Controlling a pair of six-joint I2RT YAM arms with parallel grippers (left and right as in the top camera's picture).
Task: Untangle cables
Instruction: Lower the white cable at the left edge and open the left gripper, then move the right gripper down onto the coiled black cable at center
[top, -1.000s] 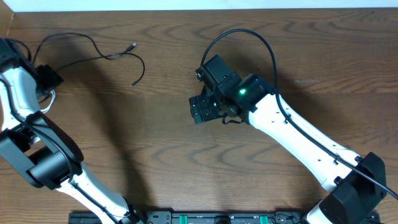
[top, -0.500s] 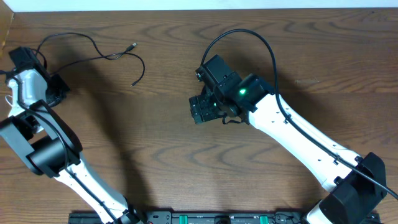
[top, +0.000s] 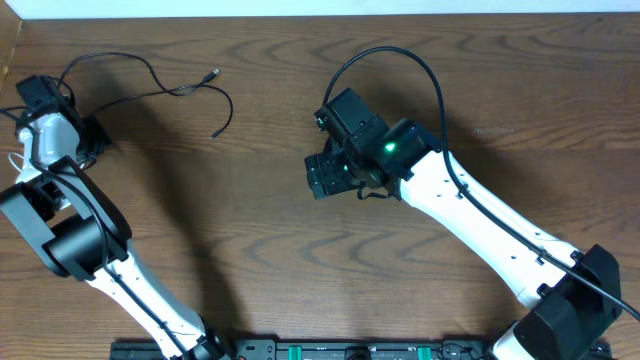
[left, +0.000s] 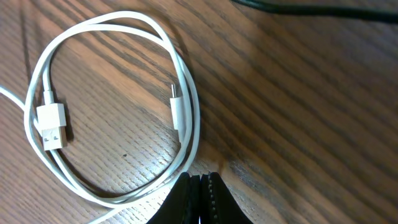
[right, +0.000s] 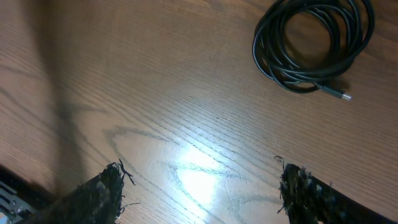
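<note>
We find no brand or lettering to read: the flat plug (left: 51, 121) of the white cable (left: 189, 93) carries some marking, but it is too small to make out. That cable lies in a loose coil on the counter (right: 155, 74), its small plug (left: 177, 104) inside the ring. The left pincer (left: 200, 177) is clenched, fingers pressed together, its tips right at the coil's lower edge. The strand seems to touch the tips, though we cannot tell whether any of it is nipped. A dark cord (left: 311, 9) crosses the top of the left wrist view, cut off by the edge, and we cannot say which cord it is.

The right pincer (right: 200, 169) is released, its fingers spread wide and low over bare wood. The coiled black cable (right: 314, 46) lies well apart from it, wound in a neat ring with its plug (right: 339, 94) sticking out. From overhead this coil is hidden, likely beneath the right arm.

The loose black cable (top: 150, 72) sprawls at the upper left of the counter, both ends free. The overhead view all but hides the white coil behind the left arm. A thick wire (top: 390, 50) arcs over the right arm.
</note>
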